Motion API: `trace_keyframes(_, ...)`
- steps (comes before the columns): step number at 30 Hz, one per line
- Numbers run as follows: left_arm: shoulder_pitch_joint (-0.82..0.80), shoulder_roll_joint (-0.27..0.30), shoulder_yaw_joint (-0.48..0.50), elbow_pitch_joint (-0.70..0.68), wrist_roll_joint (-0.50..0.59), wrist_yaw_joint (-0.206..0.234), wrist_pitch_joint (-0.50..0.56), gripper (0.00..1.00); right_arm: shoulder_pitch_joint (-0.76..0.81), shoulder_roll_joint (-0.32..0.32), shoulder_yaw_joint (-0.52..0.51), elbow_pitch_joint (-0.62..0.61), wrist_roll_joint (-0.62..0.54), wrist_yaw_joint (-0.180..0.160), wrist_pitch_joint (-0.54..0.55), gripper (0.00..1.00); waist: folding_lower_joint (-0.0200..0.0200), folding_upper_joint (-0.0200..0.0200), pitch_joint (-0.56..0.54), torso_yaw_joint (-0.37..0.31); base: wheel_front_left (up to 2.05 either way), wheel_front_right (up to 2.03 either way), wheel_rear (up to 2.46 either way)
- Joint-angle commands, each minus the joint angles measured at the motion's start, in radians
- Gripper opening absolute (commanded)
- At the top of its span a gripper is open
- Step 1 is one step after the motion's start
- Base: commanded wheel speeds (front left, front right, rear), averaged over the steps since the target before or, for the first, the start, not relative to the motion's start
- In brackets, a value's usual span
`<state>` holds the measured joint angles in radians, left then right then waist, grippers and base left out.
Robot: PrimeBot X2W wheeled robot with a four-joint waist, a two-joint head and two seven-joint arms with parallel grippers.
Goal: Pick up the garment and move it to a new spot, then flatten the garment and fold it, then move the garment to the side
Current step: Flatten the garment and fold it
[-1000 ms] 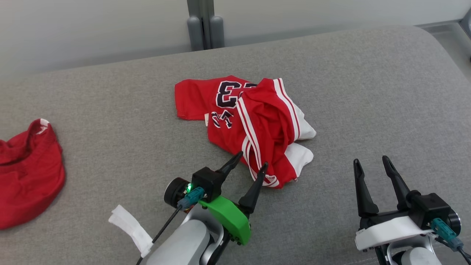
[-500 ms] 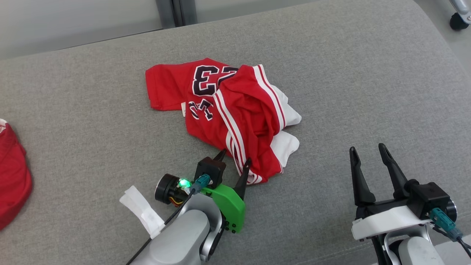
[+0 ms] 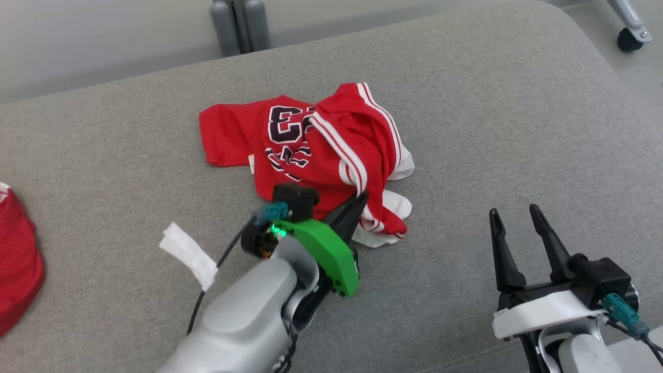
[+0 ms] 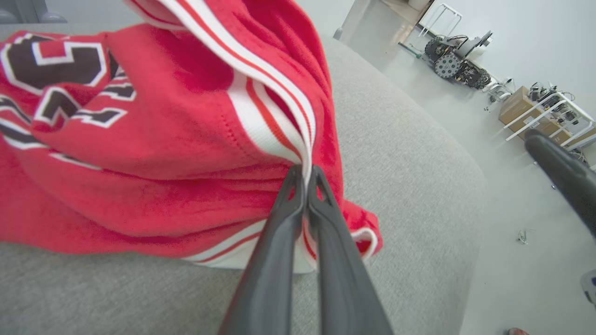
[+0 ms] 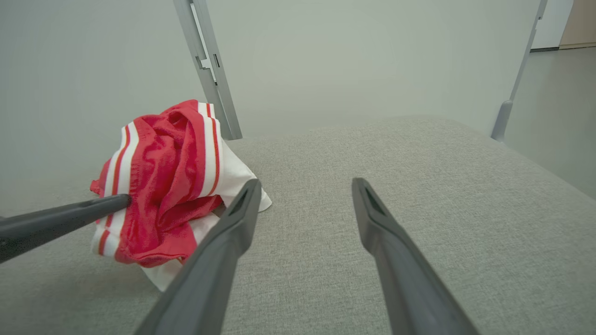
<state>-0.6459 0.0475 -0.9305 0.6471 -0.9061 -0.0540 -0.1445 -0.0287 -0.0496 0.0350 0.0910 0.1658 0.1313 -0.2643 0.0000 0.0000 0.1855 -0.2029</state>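
The garment [image 3: 321, 150] is a crumpled red jersey with white stripes and dark numbers, lying mid-surface on the grey cushion [image 3: 518, 129]. My left gripper [image 3: 360, 199] is shut on its near striped edge; in the left wrist view the two fingers pinch the white-and-red trim of the garment [image 4: 186, 139] at the left gripper [image 4: 305, 171], and the cloth bunches there. My right gripper [image 3: 510, 215] stands open at the lower right, apart from the cloth. In the right wrist view the right gripper [image 5: 305, 184] points past the garment [image 5: 167, 181], which lies to its left.
Another red cloth [image 3: 15, 259] lies at the far left edge of the cushion. A white tag [image 3: 189, 254] hangs off my left arm. Grey posts [image 3: 241, 26] stand behind the cushion, and a castor [image 3: 627, 39] sits on the floor at the upper right.
My left gripper has shut on the garment's striped edge. The head camera has shifted. The right gripper stays open.
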Motion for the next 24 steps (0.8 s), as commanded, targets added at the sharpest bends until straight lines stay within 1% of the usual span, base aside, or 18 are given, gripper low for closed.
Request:
trace_keyframes(1, -0.051, 0.004, 0.007, -0.024, -0.015, -0.024, 0.003, 0.0, 0.002, -0.001, -0.001, 0.002, 0.006, -0.001, 0.0, 1.0, 0.0, 0.0, -0.013, -0.015, 0.0, 0.0, 0.0)
trace_keyframes(3, -0.109, 0.005, 0.024, -0.059, -0.063, -0.048, 0.028, 0.0, 0.012, -0.002, 0.001, 0.004, 0.014, -0.001, 0.0, 1.0, 0.0, 0.0, -0.022, -0.028, 0.0, 0.0, 0.0)
trace_keyframes(5, -0.169, 0.004, 0.044, -0.092, -0.1, -0.059, 0.051, 0.0, 0.018, -0.002, 0.001, 0.006, 0.021, -0.001, 0.0, 1.0, 0.0, 0.0, -0.029, -0.041, 0.0, 0.0, 0.0)
trace_keyframes(10, -0.381, 0.004, 0.117, -0.166, -0.202, -0.07, 0.12, 0.0, 0.023, -0.001, 0.013, 0.01, 0.041, -0.001, 0.0, 1.0, 0.0, 0.0, -0.043, -0.084, 0.0, 0.0, 0.0)
trace_keyframes(12, -0.467, 0.005, 0.148, -0.175, -0.243, -0.069, 0.135, 0.0, 0.025, -0.002, 0.02, 0.014, 0.048, -0.001, 0.0, 1.0, 0.0, 0.0, -0.049, -0.103, 0.0, 0.0, 0.0)
trace_keyframes(14, -0.558, 0.004, 0.175, -0.177, -0.276, -0.071, 0.13, 0.0, 0.028, -0.002, 0.028, 0.018, 0.053, -0.001, 0.0, 1.0, 0.0, 0.0, -0.057, -0.121, 0.0, 0.0, 0.0)
trace_keyframes(17, -0.683, 0.004, 0.199, -0.168, -0.323, -0.072, 0.072, 0.0, 0.038, -0.002, 0.03, 0.022, 0.059, -0.001, 0.0, 1.0, 0.0, 0.0, -0.068, -0.133, 0.0, 0.0, 0.0)
trace_keyframes(19, -0.727, 0.005, 0.206, -0.136, -0.33, -0.073, 0.028, 0.0, 0.042, -0.001, 0.027, 0.021, 0.062, -0.001, 0.0, 1.0, 0.0, 0.0, -0.074, -0.135, 0.0, 0.0, 0.0)
trace_keyframes(21, -0.729, 0.006, 0.216, -0.097, -0.341, -0.072, 0.0, 0.0, 0.044, -0.002, 0.02, 0.02, 0.064, -0.001, 0.0, 1.0, 0.0, 0.0, -0.081, -0.132, 0.0, 0.0, 0.0)
trace_keyframes(22, -0.708, 0.006, 0.218, -0.082, -0.352, -0.072, -0.003, 0.0, 0.046, -0.002, 0.014, 0.018, 0.064, -0.001, 0.0, 1.0, 0.0, 0.0, -0.084, -0.127, 0.0, 0.0, 0.0)
trace_keyframes(24, -0.634, 0.023, 0.21, -0.053, -0.365, -0.073, -0.001, 0.0, 0.051, -0.001, 0.001, 0.015, 0.062, -0.001, 0.0, 1.0, 0.0, 0.0, -0.089, -0.112, 0.0, 0.0, 0.0)
